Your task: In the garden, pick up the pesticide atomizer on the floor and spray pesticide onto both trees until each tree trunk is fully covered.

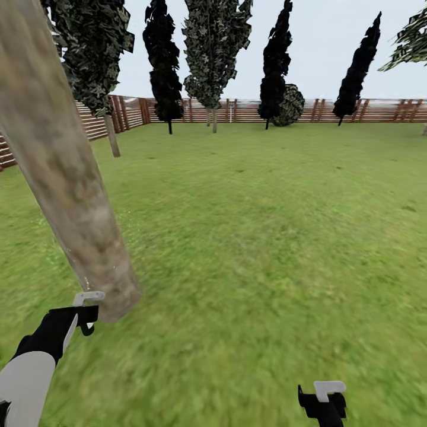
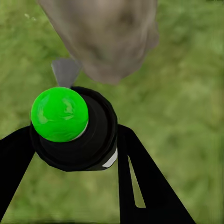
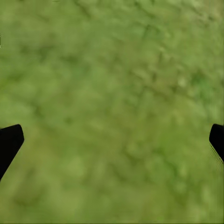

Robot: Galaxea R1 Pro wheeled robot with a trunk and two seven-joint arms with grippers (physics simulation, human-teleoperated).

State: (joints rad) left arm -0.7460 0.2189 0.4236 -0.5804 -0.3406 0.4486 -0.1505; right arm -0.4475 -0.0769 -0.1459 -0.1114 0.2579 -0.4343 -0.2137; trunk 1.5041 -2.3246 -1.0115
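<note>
— Looking at the left wrist view: is the left gripper (image 2: 74,154) holding something?

— Yes. Its black fingers (image 2: 140,182) are clamped on the pesticide atomizer (image 2: 72,128), a black body with a bright green round cap, its grey nozzle right at the foot of the leaning tree trunk (image 2: 107,37).

— And from the head?

— The leaning tree trunk (image 1: 59,166) rises from the lawn (image 1: 267,237) at the left, with the left gripper (image 1: 83,314) just beside its base.

— The right gripper (image 1: 323,403)?

— Low over grass, fingers (image 3: 9,144) spread wide apart, nothing between them.

— Further off?

— A wooden fence (image 1: 379,111) and dark conifers (image 1: 276,65) at the far edge.
</note>
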